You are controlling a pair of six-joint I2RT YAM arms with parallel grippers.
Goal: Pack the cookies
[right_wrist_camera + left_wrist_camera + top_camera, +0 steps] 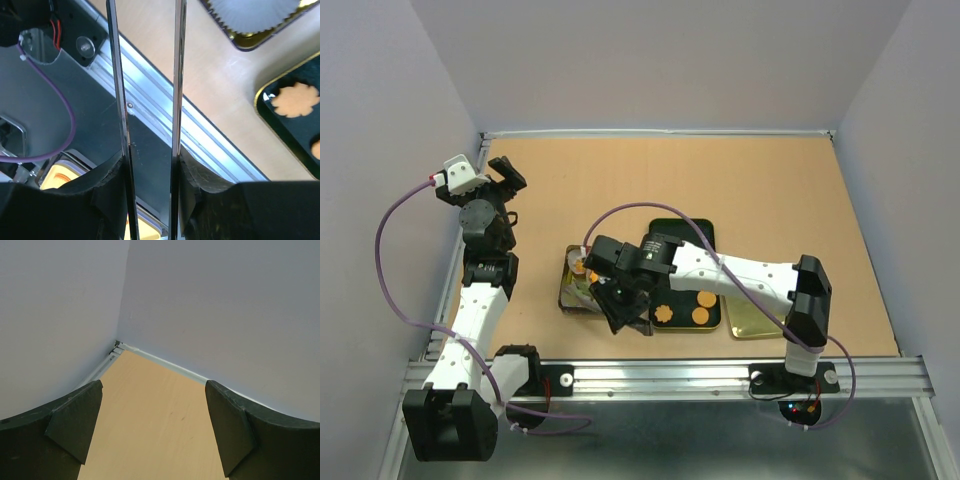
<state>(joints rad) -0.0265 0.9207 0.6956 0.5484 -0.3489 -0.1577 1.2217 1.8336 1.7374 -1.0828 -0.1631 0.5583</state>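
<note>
Right fingers (192, 185) are part open around a pair of long thin metal arms, probably tongs. Left fingers (70, 425) are spread wide and hold nothing, raised well apart from the work. Just beside the right fingers a small box (572, 290) already holds orange cookies (580, 265). Right of those fingers three more lie loose on the black tray (692, 228), among them a flower cookie (297, 99). Packing looks partly done: the tray cookies remain, and the box is not yet closed.
</note>
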